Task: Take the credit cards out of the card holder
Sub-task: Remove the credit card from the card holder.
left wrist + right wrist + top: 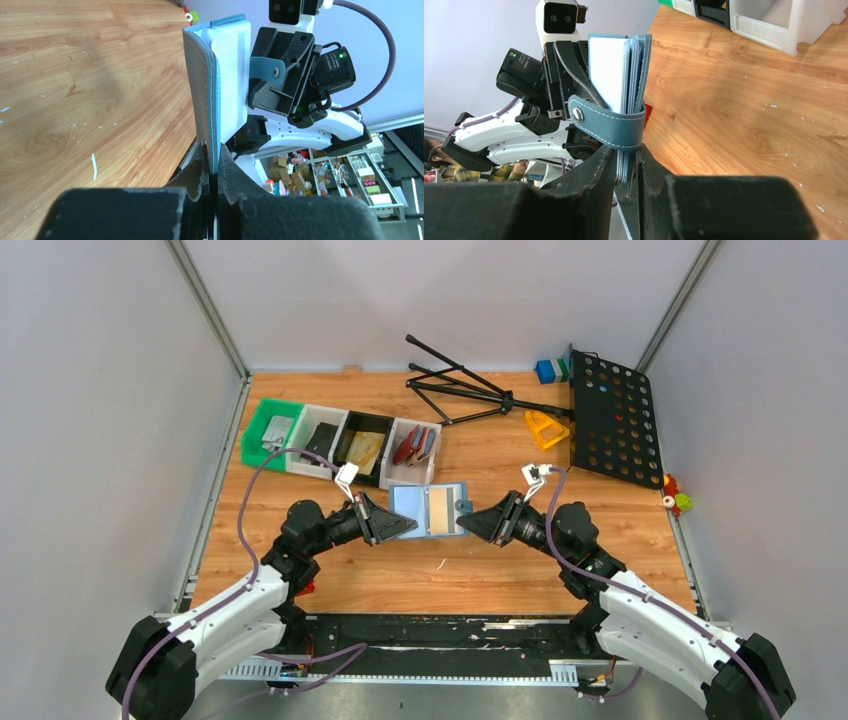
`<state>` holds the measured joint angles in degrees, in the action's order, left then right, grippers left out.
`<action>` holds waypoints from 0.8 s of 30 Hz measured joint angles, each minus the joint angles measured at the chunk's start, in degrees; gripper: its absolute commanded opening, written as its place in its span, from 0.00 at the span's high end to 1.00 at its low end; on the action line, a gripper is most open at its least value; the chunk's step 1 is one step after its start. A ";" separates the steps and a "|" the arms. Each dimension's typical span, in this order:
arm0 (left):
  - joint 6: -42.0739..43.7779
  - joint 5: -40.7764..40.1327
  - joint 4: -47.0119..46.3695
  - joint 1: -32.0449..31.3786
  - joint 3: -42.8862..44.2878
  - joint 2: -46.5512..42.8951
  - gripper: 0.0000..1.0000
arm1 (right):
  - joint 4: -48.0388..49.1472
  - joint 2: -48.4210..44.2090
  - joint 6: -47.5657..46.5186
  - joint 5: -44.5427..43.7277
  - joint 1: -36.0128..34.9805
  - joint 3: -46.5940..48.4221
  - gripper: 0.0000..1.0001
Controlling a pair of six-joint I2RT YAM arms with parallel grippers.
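Observation:
The card holder (410, 506) is open and held above the table between my two grippers, its lighter blue inside facing up. A gold-tan credit card (441, 510) lies in its right half. My left gripper (412, 527) is shut on the holder's left edge. In the left wrist view (212, 150) the holder (220, 85) stands up from between the fingers. My right gripper (466, 523) is shut on the right edge. In the right wrist view (626, 150) it pinches the holder (616, 65) just below the snap strap (609, 125).
A row of bins stands at the back left: a green one (262, 445), a white one (318, 440), a black one (362, 445) with tan items, and a white one (415, 445) with a dark red wallet. A black music stand (612, 418), its tripod (460, 390) and a yellow object (545, 427) lie at the back right.

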<state>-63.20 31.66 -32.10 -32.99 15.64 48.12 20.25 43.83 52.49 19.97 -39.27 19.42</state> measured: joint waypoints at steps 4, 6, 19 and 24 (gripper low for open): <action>0.00 0.24 -0.24 -0.02 -0.02 0.35 1.00 | 0.22 0.11 0.22 0.11 0.00 -0.09 0.80; 0.00 0.24 -0.33 -0.04 -0.02 0.52 1.00 | 0.57 0.24 0.28 0.28 0.00 -0.11 0.82; -0.61 0.39 -2.82 -0.94 -0.28 3.91 1.00 | 5.90 1.33 0.87 3.98 0.02 -0.87 0.92; -0.59 0.33 -2.75 -1.11 -0.28 4.15 1.00 | 5.49 1.88 0.46 4.11 0.02 -0.87 0.91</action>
<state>-63.79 31.99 -34.85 -34.11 15.35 52.27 25.74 45.71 52.95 24.08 -39.24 18.55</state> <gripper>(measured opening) 0.040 0.089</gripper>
